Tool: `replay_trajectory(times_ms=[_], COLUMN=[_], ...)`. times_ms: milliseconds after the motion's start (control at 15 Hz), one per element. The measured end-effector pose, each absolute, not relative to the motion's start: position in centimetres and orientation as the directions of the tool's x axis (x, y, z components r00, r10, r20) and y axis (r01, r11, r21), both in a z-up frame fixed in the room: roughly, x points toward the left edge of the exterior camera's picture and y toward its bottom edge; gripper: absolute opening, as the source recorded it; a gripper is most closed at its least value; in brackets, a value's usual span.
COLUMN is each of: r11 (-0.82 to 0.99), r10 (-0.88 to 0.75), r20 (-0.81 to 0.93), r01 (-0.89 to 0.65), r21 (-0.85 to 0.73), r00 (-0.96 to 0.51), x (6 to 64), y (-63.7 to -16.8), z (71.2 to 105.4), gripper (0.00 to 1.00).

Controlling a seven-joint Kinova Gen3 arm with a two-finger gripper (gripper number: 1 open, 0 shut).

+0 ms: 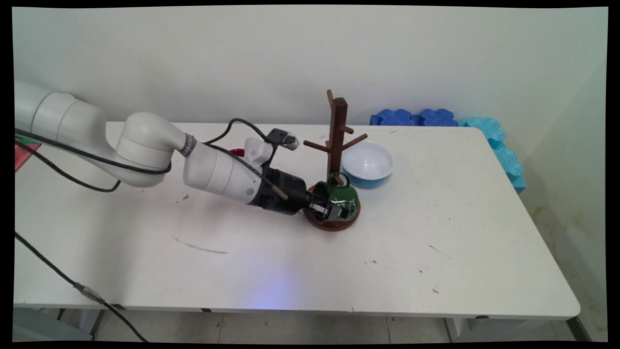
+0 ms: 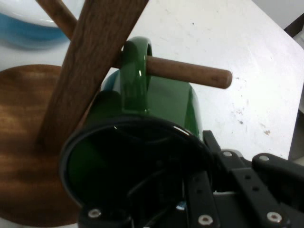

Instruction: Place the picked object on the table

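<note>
Figure: your pincer (image 1: 334,209) lies low over the tabletop (image 1: 290,261), reaching in from the left, clenched on the rim of a green mug (image 1: 341,196). One finger goes inside the mug's mouth and the other bears on its outer wall, as the hand view shows. The mug (image 2: 142,142) lies on its side at the foot of a wooden mug tree (image 1: 336,140). Its mouth faces your pincer, and its long axis runs along the line of the wrist. Its handle (image 2: 135,78) is threaded onto the lowest peg (image 2: 190,73), which pokes out beyond it, so the mug sits just over the round base (image 1: 334,224). Whether it touches the base cannot be told. The mug is glossy and smooth, dark inside. The tree is dark, grained wood, with a square post and round pegs. Just behind the tree stands a bowl (image 1: 366,164), blue outside and white inside. Blue foam blocks (image 1: 416,118) line the far right edge.
</note>
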State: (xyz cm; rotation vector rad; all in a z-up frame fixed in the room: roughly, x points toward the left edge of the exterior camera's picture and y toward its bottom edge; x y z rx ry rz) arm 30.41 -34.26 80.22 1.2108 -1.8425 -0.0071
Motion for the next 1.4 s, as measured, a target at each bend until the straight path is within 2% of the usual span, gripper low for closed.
replay_trajectory(times_ms=[533,1400], r11=[0.554,0.664], r10=[-0.716,-0.637], r20=[0.684,0.723], r01=[-0.71,-0.667], r21=[0.435,0.339], r00=[-0.14,-0.267], x=[30.4,30.5], y=[-34.3,-34.4], z=[80.9,81.9], gripper=[0.0,0.0])
